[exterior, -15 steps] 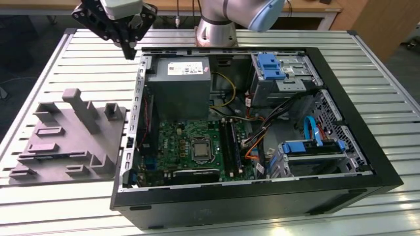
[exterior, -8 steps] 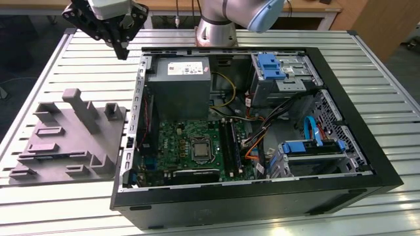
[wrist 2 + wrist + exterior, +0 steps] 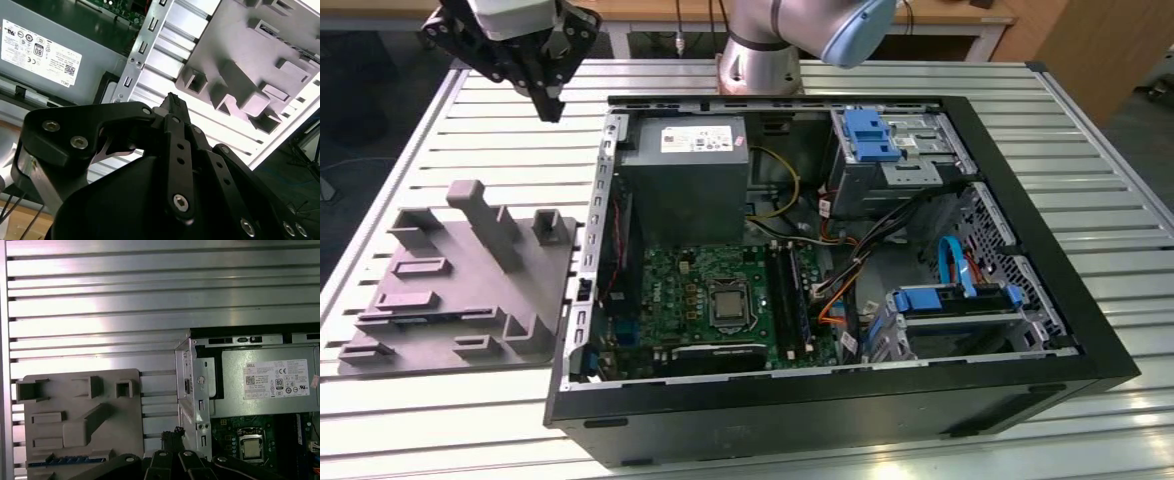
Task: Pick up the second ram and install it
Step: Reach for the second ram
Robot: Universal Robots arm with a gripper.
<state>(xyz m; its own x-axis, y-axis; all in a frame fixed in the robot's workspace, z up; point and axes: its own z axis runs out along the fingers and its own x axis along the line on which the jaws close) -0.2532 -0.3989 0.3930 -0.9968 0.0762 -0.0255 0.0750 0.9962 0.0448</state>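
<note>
Gripper [image 3: 551, 105] hangs over the slatted surface [image 3: 480, 150] beside the open case [image 3: 854, 410], fingers pinched together on nothing. I see the second ram [image 3: 67, 459] slotted in the grey fixture [image 3: 132, 430], well apart from the gripper. I judge it light, stiff and fragile. I'd grip its bare board edges at mid-length, off the chips and contacts.

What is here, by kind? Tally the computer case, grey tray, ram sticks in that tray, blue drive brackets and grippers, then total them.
Computer case: 1
Grey tray: 1
Blue ram stick in the tray: 1
Blue drive brackets: 2
Gripper: 1
Total: 6
</note>
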